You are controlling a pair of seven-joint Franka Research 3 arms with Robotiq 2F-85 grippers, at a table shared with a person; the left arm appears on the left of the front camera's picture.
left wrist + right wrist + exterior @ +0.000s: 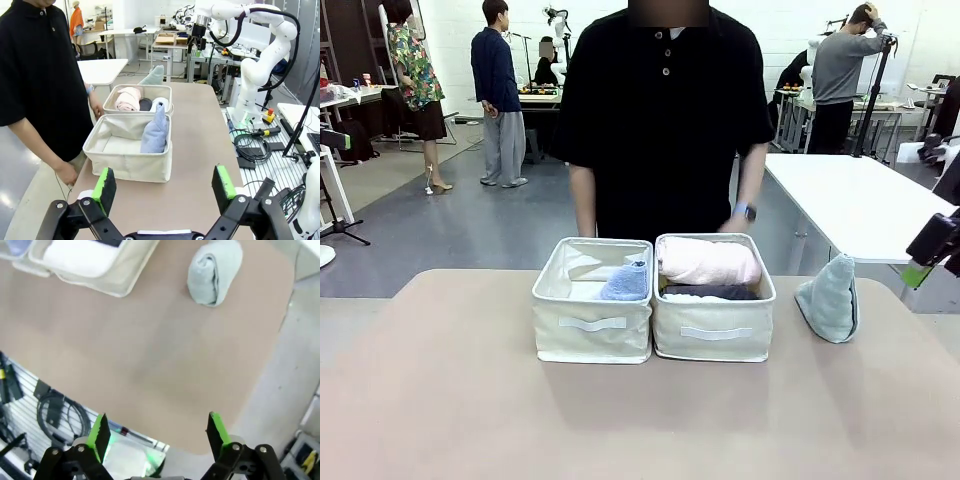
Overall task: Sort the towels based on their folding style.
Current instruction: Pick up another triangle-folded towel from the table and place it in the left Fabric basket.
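On the counter (440, 380) beside the right bin (713, 330), the grey-green towel (828, 300) stood upright, nearest the right jaws, which were wide open and empty.

Table top (440, 380): plain beige-tan. Left bin (590, 340) and right bin (715, 345), frame centre: cream fabric, paler handle strips. Light blue towel (625, 283) noted in left bin. Pink towel (708, 262) above dark grey towel (712, 292) in right bin; white towel (159, 104) alongside. Grey-green towel (830, 298), right of frame: unpatterned. Person's shirt (660, 130): black. Left gripper (163, 180), right gripper (159, 422): black, green pads.
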